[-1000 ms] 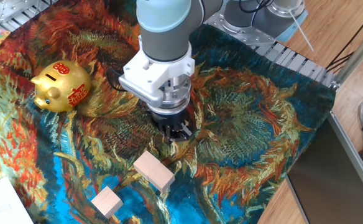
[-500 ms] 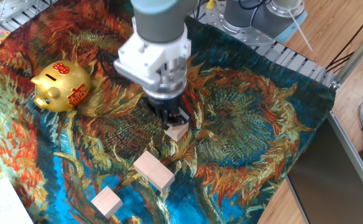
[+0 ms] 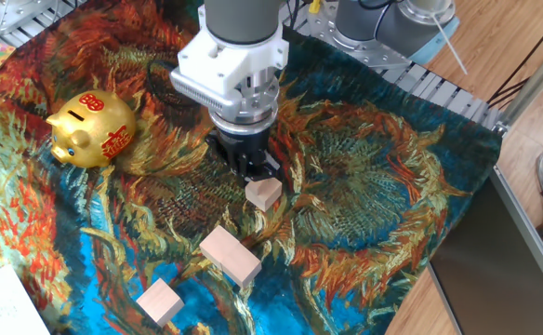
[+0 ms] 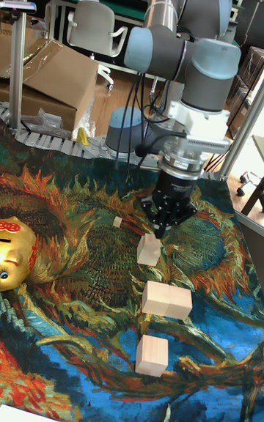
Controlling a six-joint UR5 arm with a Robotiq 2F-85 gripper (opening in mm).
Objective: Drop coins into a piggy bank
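Note:
The gold piggy bank point(image 3: 92, 128) with red markings sits at the left of the patterned cloth, also at the left edge of the tall view point(image 4: 13, 253). My gripper point(image 3: 251, 168) hangs well to its right, just above a small pale wooden block point(image 3: 264, 193). In the tall view the gripper point(image 4: 160, 230) tapers to a point over that block point(image 4: 149, 249), its fingers drawn together. No coins show in either view; whether one is pinched between the fingertips is hidden.
Two larger wooden blocks point(image 3: 230, 256) point(image 3: 160, 301) lie in front of the small one. A tiny block point(image 4: 116, 222) sits left of the gripper. A white sheet point(image 3: 2, 302) lies at the front left corner; a metal conveyor point(image 3: 439, 88) borders the cloth's far side.
The gripper rose off the small wooden block and drifted slightly up and left, uncovering the block, which stays on the cloth.

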